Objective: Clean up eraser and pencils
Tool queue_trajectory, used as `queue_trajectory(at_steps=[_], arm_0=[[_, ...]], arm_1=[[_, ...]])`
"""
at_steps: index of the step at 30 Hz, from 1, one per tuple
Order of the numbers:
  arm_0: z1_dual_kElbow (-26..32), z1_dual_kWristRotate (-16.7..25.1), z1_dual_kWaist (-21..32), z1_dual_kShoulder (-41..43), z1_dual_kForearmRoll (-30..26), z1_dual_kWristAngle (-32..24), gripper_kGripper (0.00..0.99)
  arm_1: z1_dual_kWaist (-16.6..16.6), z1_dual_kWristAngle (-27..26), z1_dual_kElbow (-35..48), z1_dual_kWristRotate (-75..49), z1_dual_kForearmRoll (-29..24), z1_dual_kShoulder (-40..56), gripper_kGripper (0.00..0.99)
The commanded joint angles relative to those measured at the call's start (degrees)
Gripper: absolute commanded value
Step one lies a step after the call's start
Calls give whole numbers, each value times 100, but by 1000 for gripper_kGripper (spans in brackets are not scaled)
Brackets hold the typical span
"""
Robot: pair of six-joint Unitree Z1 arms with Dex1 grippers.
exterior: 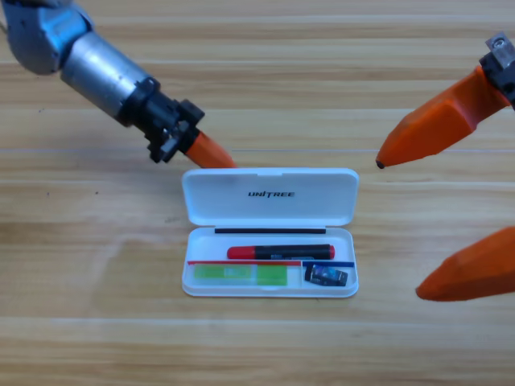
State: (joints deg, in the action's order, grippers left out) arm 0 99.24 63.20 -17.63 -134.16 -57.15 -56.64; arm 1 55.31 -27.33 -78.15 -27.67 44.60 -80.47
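Note:
The white case lies open at the table's middle, its lid folded back and lettered UNITREE. Inside its tray the red marker with a black barrel lies along the upper row. Below it the light-green stick lies at the left and the small dark eraser at the right. My left gripper comes in from the upper left, its orange tip at the lid's back left corner. My right gripper hangs open at the right edge, holding nothing, to the right of the case.
Bare wooden table surrounds the case on all sides. The left arm's grey body fills the upper left corner.

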Motion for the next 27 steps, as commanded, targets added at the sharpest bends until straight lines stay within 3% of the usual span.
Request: queue_trajectory(at_steps=[1, 27], arm_0=[[-326, 96, -144, 330, -69, -120, 0], [-827, 693, -320, 13, 11, -67, 0]], arm_1=[[-143, -71, 212, 16, -109, 207, 943], [-143, -159, 212, 16, -127, 128, 943]])
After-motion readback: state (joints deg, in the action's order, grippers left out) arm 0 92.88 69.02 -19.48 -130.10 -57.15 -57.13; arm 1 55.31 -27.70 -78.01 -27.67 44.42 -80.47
